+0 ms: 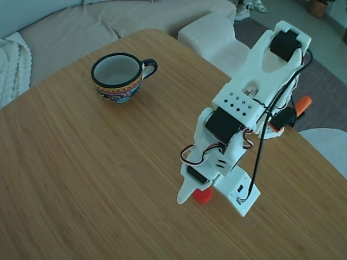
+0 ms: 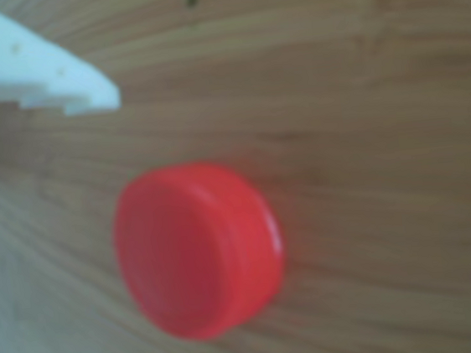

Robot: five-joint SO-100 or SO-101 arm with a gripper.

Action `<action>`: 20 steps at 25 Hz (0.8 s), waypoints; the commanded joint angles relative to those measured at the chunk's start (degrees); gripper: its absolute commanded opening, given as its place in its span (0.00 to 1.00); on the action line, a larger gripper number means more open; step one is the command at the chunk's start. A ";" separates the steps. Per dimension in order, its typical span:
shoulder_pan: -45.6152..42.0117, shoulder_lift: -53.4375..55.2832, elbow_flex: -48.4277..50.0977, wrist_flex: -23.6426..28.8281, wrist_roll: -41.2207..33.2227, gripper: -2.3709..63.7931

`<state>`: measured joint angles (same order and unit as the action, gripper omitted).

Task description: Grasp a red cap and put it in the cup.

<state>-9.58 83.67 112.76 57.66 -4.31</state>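
Bamboo-grain wooden table (image 1: 81, 179) fills most of the fixed view, with a beige sofa (image 1: 65, 27) along the far edge and a grey rug (image 1: 325, 76) at far right. We see the cup (image 1: 120, 77) standing upright on the far left part of the table, handle pointing right, interior looks empty. White arm (image 1: 255, 92) reaches down from the right toward the near centre. Its gripper (image 1: 198, 192) is low over the table, and the red cap (image 1: 203, 195) lies on the wood right at its tip, partly hidden by the white finger (image 1: 187, 192). In the other view we see the red cap (image 2: 197, 250) close up, blurred, flat on the table between a white finger (image 2: 30, 67) at upper left and a sliver of another at the bottom left edge. Jaws are spread apart around the cap, neither visibly touching it. Cap and cup are well apart.
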 commanded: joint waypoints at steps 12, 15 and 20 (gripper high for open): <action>-5.54 0.62 -0.97 -0.53 0.53 0.70; -5.54 0.53 -0.53 -0.53 0.35 0.70; -5.19 0.53 -0.35 0.00 0.26 0.70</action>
<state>-14.77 83.67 112.76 57.66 -4.31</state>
